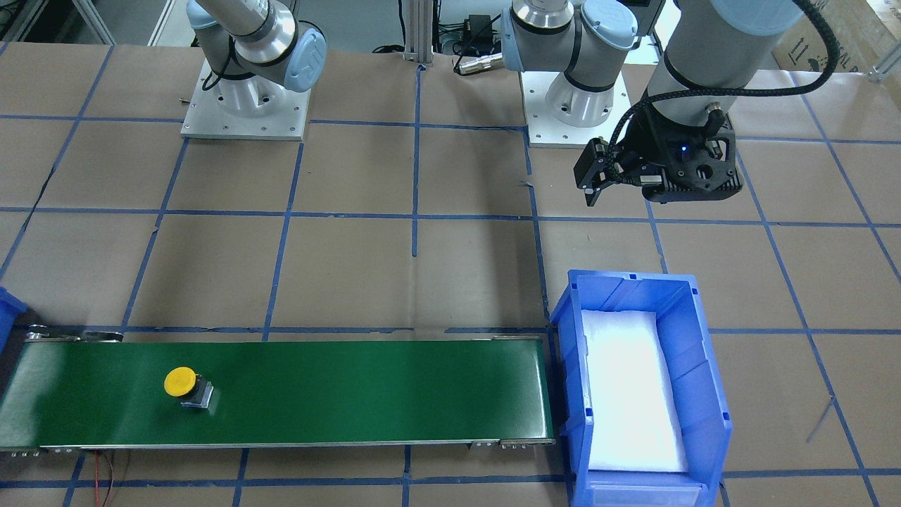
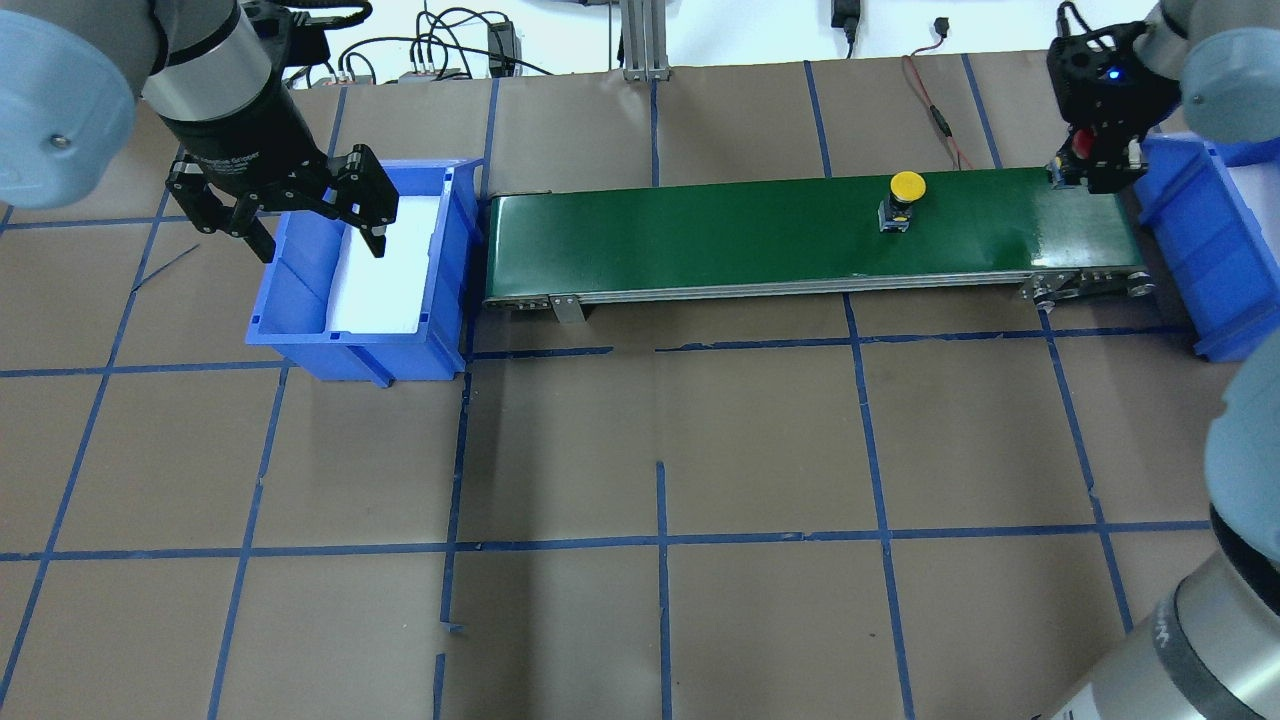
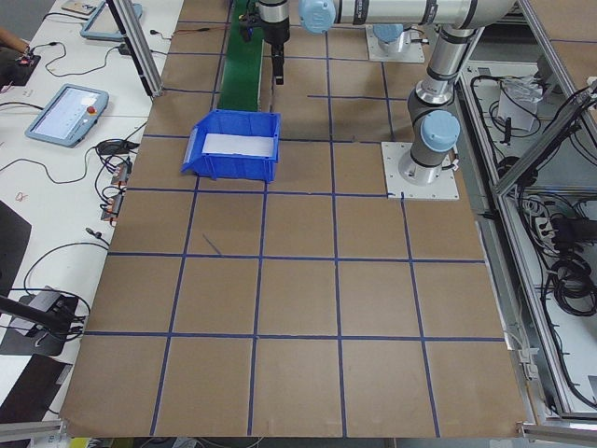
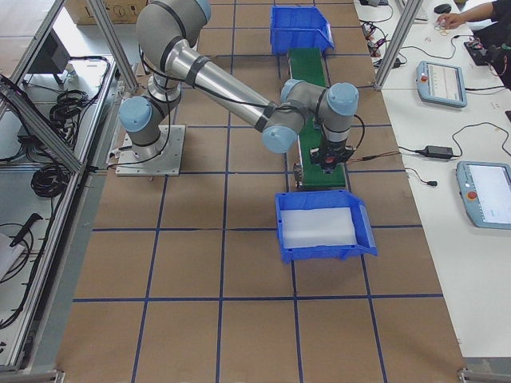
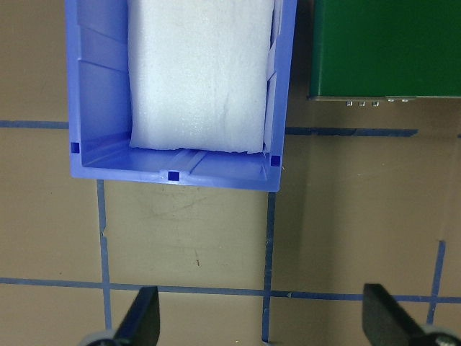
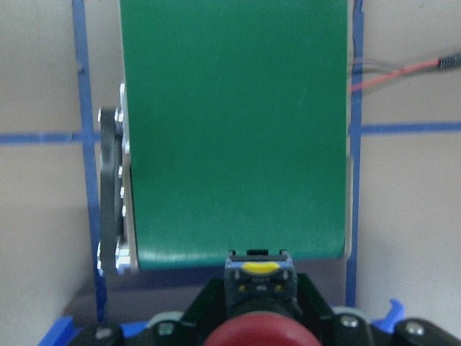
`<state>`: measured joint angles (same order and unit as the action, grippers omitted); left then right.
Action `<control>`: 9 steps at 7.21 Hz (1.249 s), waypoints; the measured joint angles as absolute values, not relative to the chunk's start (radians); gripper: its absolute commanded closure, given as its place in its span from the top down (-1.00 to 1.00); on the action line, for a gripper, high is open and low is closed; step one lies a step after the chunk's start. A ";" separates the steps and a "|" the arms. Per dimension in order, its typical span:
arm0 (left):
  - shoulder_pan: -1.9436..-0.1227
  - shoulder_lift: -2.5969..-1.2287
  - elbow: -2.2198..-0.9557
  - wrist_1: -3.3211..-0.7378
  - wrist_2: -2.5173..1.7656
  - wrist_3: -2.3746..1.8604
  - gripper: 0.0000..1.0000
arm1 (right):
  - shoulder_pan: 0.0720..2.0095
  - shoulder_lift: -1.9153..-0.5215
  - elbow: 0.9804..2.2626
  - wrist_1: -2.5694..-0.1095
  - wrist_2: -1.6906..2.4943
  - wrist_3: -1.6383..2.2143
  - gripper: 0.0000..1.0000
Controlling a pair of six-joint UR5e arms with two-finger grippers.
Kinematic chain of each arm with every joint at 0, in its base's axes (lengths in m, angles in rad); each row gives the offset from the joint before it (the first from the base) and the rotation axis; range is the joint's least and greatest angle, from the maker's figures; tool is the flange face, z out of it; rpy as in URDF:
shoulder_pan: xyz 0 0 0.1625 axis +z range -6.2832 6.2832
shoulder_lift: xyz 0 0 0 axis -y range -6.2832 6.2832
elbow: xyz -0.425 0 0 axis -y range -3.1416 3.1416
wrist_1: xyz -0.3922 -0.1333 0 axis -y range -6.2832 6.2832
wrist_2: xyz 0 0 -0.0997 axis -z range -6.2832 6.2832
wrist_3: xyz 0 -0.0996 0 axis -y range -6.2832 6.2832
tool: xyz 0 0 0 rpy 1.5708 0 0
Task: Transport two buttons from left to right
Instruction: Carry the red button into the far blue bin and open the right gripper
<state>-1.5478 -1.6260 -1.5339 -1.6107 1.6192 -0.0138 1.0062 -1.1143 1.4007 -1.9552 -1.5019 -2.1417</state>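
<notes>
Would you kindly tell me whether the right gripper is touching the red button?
Touching. The right wrist view shows the red button clamped within the right gripper, above the end of the green belt.

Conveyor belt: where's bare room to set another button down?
The conveyor belt is bare from its end by the left blue bin up to the yellow button. It is also bare at the other end, where the right gripper holds the red button.
</notes>
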 measured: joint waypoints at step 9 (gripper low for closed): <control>-1.548 -1.626 -1.534 -1.611 1.616 -0.014 1.00 | 0.808 -0.885 1.291 -2.000 -1.584 -2.330 1.00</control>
<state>-1.5478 -1.6260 -1.5340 -1.6107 1.6159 -0.0144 0.8084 -0.8854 1.2908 -1.9999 -1.5842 -2.3301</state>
